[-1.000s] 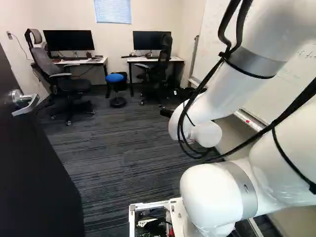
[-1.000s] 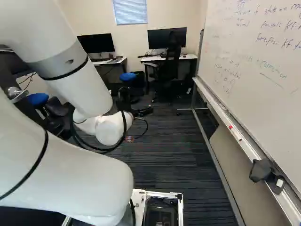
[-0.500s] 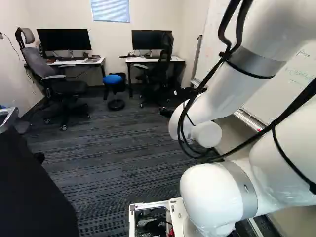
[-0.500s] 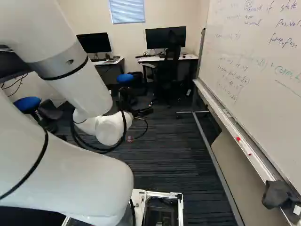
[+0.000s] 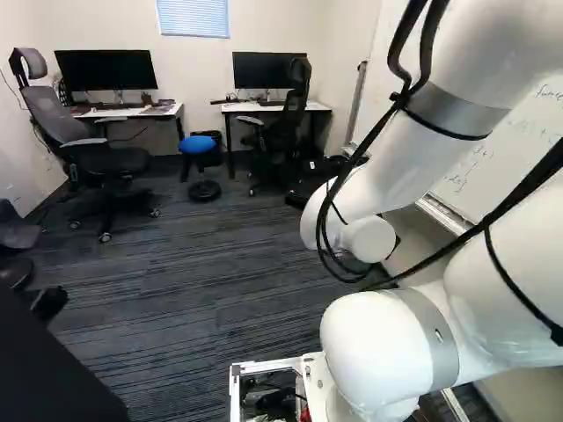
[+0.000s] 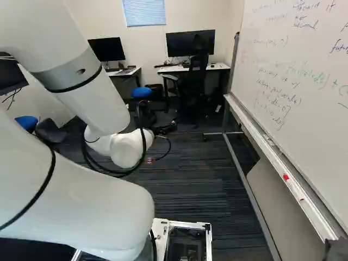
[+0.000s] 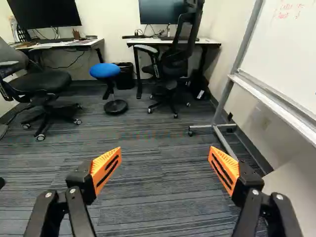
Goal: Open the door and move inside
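Here was the dark door [image 5: 44,378], standing open, its edge slanting across the near corner of the left base view, with the carpet [image 5: 211,264] stretching between it and the whiteboard [image 6: 304,70]. And the white arm [image 6: 81,201]! It reached out over that same carpet, on the door's side of the whiteboard, its gripper [image 6: 165,129] out front and holding nothing. A look through the wrist view: the gripper [image 7: 165,168] had its fingers spread wide, orange pads [image 7: 106,169] well apart on either side of bare carpet, the whiteboard's metal foot [image 7: 224,140] lying on the floor ahead.

What a room beyond! Just past the whiteboard's far end sat a white desk [image 7: 207,43] with a monitor [image 7: 165,12] on top and a black mesh chair [image 7: 170,66] pulled up before it. Farther from the whiteboard along that back wall came a black bin [image 7: 125,76], then a stool [image 7: 104,70] with a bright blue seat (a cheerful splash among all that grey), then a second desk [image 5: 132,112] with a monitor [image 5: 106,70] of its own. Farthest of all from the whiteboard, a high-backed office chair [image 5: 106,158] waited beside that desk. And down on the whiteboard's own ledge, there lay a little red item [image 6: 285,176].
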Controlling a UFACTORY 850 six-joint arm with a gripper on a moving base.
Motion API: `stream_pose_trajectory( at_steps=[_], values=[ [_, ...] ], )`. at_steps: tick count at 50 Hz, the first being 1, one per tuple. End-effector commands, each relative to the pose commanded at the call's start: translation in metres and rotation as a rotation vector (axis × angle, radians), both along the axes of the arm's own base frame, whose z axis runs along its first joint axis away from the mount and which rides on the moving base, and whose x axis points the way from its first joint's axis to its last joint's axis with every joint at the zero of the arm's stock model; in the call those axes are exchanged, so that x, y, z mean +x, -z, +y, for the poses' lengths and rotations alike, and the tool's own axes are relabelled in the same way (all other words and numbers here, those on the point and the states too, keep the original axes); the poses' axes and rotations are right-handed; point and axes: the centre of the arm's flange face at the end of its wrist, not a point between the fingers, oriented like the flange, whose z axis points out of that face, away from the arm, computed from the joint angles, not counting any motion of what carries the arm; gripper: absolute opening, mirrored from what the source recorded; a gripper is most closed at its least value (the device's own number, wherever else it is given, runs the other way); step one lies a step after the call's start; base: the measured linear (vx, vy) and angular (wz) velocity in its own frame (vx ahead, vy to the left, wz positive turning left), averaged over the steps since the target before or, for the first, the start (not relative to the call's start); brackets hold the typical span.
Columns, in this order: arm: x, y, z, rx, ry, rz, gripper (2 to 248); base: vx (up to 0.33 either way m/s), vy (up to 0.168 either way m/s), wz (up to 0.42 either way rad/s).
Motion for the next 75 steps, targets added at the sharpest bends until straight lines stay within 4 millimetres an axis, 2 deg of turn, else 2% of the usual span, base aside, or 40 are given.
stream_pose_trajectory(
  at_steps=[43,75],
  values=[
    [0.0,0.0,0.0,0.0,0.0,0.0,247,0.194,0.008,-0.001],
    [0.0,0.0,0.0,0.0,0.0,0.0,247,0.192,0.068,0.326]
  ],
)
